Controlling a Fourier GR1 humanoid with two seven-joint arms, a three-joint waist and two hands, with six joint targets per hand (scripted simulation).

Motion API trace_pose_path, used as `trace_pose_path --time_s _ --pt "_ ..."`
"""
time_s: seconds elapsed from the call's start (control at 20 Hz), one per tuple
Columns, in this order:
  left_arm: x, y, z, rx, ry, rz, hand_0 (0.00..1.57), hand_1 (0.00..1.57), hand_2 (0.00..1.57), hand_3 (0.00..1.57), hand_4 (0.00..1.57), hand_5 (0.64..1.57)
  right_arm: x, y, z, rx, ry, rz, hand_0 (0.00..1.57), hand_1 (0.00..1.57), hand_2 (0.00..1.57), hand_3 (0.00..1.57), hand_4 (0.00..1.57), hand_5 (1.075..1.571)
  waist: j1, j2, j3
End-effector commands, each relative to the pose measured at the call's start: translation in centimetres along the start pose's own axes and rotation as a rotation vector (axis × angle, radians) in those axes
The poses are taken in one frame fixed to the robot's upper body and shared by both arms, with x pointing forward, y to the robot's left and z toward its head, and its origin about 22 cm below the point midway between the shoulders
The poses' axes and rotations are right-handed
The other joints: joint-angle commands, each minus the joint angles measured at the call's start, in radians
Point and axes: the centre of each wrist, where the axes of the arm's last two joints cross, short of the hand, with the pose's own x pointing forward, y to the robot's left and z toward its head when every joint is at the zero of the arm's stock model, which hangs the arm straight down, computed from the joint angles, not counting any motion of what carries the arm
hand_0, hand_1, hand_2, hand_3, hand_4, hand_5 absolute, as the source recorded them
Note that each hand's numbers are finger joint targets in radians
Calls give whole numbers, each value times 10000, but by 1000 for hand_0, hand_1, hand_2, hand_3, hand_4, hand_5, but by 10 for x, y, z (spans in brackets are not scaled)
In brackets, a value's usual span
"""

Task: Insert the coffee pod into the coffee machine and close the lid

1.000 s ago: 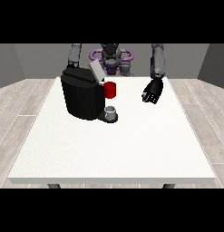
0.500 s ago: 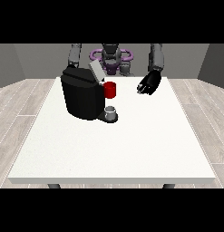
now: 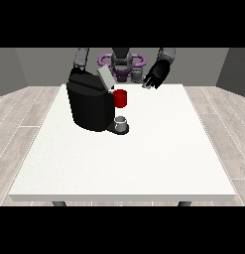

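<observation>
The black coffee machine [image 3: 89,104] stands on the white table [image 3: 144,158] at the back left. Its grey lid [image 3: 105,78] is tilted up and open. A red thing at the machine [image 3: 120,98] sits at its front, and below it a grey thing [image 3: 122,122] rests on the machine's base. The hand at the view's right [image 3: 156,74] hangs in the air above the table's far edge, to the right of the lid and apart from it. I cannot tell whether it holds anything. The other hand is hidden behind the machine; only its arm [image 3: 82,57] shows.
The robot's torso [image 3: 122,62] with purple parts stands behind the table's far edge. White tabletop stretches from the machine to the front and right edges.
The hand at the view's right has risen from near the tabletop and moved back and leftwards, closer to the open lid. The machine and its lid have not moved.
</observation>
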Motion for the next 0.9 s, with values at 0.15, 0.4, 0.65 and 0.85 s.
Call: trace_pose_path --time_s 0.15,0.4,0.65,0.85 --pt "28 34 -6 209 -143 -134 1340 1340 1372 1351 562 1571 10 -12 -4 69 -246 -73 0 0 0 0 0 1571 -471 -220 -2" --pt "61 92 -7 988 -433 566 1221 1221 1266 1292 509 1571 42 1 -22 -194 -890 -274 0 0 0 0 0 1571 -683 530 1" --pt "63 100 -5 1313 -392 653 1256 1256 1287 1265 488 1571 41 -22 -21 -302 -1095 -241 0 0 0 0 0 1571 -933 638 0" --pt "95 137 -1 1977 -437 109 1203 1203 1267 1262 487 1571 71 -7 -37 -508 -1894 -317 0 0 0 0 186 1571 -1138 1438 1"
